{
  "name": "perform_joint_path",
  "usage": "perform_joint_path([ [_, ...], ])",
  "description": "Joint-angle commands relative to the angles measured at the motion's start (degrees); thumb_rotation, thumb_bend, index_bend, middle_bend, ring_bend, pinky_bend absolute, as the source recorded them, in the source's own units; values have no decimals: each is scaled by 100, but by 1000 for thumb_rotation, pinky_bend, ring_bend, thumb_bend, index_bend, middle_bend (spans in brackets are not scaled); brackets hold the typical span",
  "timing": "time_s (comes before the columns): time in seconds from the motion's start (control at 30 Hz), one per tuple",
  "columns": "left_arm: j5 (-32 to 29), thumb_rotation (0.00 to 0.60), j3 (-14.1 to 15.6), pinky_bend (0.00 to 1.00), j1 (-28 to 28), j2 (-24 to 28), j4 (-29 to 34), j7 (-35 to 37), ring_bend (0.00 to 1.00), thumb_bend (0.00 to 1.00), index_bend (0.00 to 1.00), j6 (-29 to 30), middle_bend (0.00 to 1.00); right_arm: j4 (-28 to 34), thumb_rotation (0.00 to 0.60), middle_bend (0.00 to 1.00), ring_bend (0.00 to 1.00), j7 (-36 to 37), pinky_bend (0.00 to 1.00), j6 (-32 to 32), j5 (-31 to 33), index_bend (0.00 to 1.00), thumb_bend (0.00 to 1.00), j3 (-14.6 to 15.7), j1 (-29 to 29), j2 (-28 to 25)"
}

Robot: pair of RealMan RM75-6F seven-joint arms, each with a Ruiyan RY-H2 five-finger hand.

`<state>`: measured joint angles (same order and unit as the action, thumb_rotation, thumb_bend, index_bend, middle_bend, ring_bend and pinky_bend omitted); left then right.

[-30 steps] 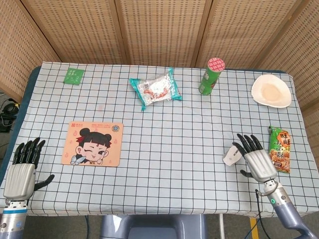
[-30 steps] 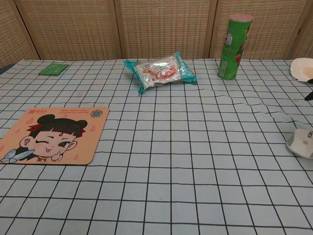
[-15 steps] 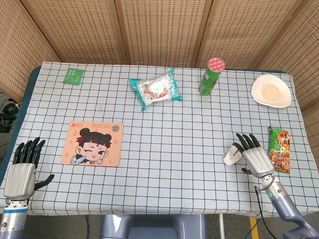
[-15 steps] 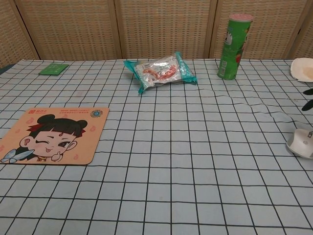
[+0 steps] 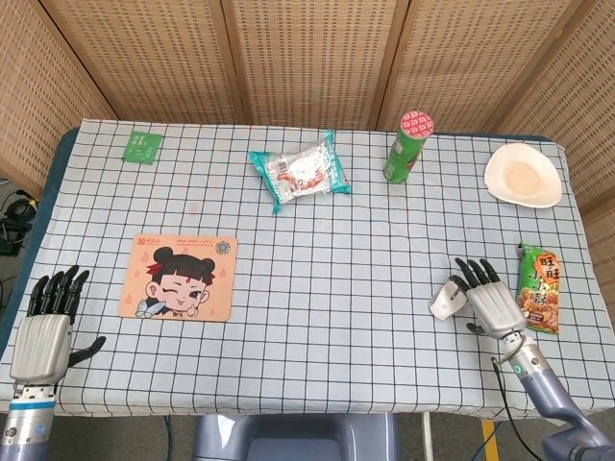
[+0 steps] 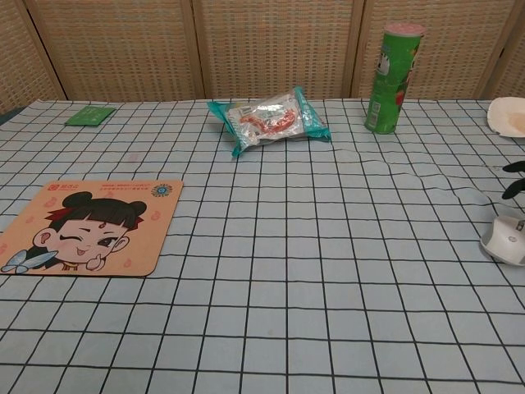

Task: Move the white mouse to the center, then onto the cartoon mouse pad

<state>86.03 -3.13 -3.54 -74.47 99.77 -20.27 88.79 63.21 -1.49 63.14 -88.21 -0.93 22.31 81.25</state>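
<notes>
I am easing my right hand [image 5: 492, 300], fingers spread and holding nothing, a little further along the white mouse [image 5: 446, 300] just at its thumb side, so the grasp is coming, with the cartoon mouse pad [image 5: 179, 278] far off.

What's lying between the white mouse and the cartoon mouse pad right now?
Nothing: head view shows bare checked tablecloth between the white mouse and the cartoon mouse pad.
</notes>
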Motion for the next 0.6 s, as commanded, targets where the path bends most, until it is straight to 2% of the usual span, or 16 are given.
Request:
perform_joint_path([
  [0.03,-16,600,-5,0,-7,-6,-7,-5,0,6,0,-11,0,-111,600,0,0,67,0,-7,-21,240,102,13,42,73],
  [0.6,-95,600,-38,0,-26,-32,-47,18,0,6,0,-24,0,-685,600,37,0,225,0,-52,60,286,101,-45,196,575],
])
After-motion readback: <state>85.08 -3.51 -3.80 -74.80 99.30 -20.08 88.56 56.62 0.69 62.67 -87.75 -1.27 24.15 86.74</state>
